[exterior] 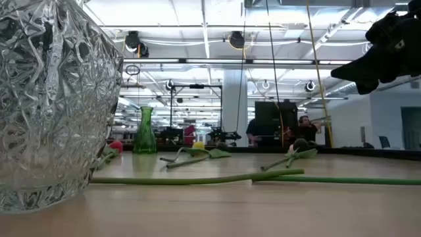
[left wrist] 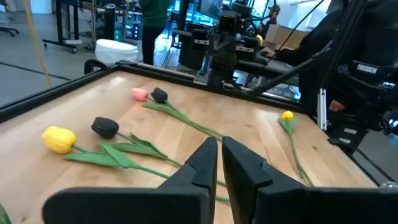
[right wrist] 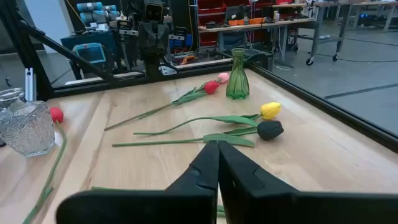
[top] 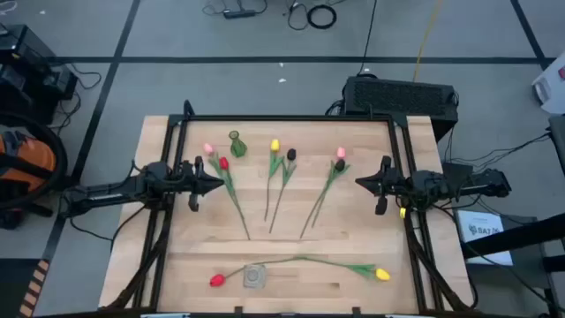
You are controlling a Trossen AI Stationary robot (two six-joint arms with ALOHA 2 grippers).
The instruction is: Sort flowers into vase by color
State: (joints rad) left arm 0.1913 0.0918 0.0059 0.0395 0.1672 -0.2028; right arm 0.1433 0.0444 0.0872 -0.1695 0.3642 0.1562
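Several artificial tulips lie flat on the wooden table. A pink [top: 208, 148] and a red tulip [top: 223, 163] lie at left of centre, a yellow [top: 274, 145] and a dark one [top: 291, 155] in the middle, and a pink [top: 341, 153] and a dark one [top: 339, 165] at right of centre. A red [top: 216, 280] and a yellow tulip [top: 382, 274] lie near the near edge. A green vase [top: 237, 144] stands toward the far side and a clear glass vase [top: 254, 276] near the near edge. My left gripper [top: 212, 184] hovers shut at the left, my right gripper [top: 360, 183] shut at the right.
A black frame [top: 282, 117] runs along the table's far edge and both sides. The clear glass vase [exterior: 46, 99] fills the low view's left; long stems [exterior: 197, 179] lie across the table behind it. People sit in the room beyond the far edge [exterior: 304, 128].
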